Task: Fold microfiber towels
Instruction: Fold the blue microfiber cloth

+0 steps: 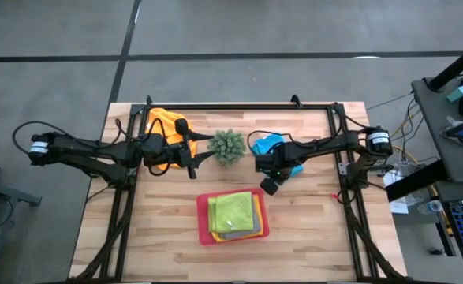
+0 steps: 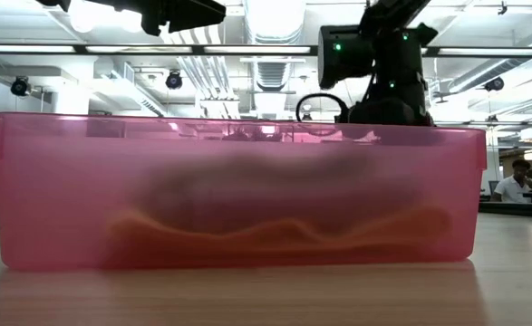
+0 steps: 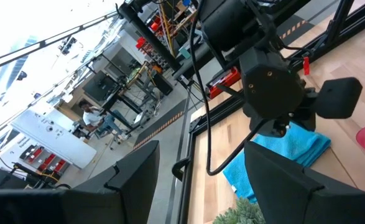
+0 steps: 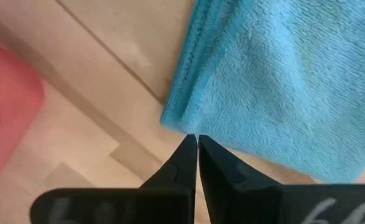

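lying on the wooden desk [image 1: 310, 237] right of the middle is the light blue towel [image 1: 272, 144], partly under the right arm. the right pincer [image 4: 196, 138] hangs just at the near edge of this towel, and its two dark fingers [image 4: 181, 163] are pressed together; between them i see no cloth, their tips only touch the corner of the folded blue edge. in the right wrist view the towel lies in a double layer, with the stitched border turned to the fingers, and the corner of the pink tray [image 4: 8, 118] shows to one side.

the left pincer [image 1: 192, 151] waits over the far left part of the desk, and its fingers [image 3: 132, 180] are spread wide with nothing between them. just beside it, to the far left, the orange towel [image 1: 162, 122] lies crumpled on the desk, partly covered by the left arm.

the small green plant [image 1: 227, 147] stands between the two pincers. in the near middle the pink tray [image 1: 203, 225] holds a pile of towels: the lime green towel [image 1: 234, 211] is on top, and the edges of a grey one and a yellow-orange one show under it.
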Robot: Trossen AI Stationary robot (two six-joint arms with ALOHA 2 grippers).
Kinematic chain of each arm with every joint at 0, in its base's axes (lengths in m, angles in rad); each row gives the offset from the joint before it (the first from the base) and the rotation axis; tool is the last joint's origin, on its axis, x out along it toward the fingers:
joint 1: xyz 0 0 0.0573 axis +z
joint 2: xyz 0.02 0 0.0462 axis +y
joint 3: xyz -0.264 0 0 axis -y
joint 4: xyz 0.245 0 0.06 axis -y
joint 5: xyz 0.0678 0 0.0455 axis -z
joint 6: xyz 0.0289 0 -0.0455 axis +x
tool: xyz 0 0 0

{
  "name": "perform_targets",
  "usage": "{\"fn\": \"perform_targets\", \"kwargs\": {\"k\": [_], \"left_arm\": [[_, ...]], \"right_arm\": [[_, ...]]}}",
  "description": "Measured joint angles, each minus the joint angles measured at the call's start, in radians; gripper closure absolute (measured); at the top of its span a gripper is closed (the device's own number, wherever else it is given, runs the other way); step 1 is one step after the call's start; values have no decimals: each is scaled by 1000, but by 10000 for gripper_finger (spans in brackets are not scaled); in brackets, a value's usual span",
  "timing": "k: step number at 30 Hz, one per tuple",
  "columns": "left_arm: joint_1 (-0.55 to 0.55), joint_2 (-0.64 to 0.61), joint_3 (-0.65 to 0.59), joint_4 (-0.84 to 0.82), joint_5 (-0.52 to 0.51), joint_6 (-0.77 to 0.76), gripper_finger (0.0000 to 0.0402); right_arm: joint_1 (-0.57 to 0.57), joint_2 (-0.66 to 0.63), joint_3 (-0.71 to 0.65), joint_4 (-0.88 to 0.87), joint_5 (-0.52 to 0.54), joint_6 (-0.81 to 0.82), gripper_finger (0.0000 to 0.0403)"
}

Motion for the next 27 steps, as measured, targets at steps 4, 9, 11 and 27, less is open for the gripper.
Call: {"fn": "perform_targets", "kwargs": {"k": [4,9,11,27], "left_arm": [[0,0,0,0,0,0,182],[0,0,0,0,0,0,182],[0,0,0,0,0,-1,182],[0,0,0,0,0,-1,182]], "right_arm": [[22,0,13,2,0,0,394],[28,1,2,27,98,72,393],[27,1,2,30,107,77,386],[28,2,-46,145,132,117,255]]}}
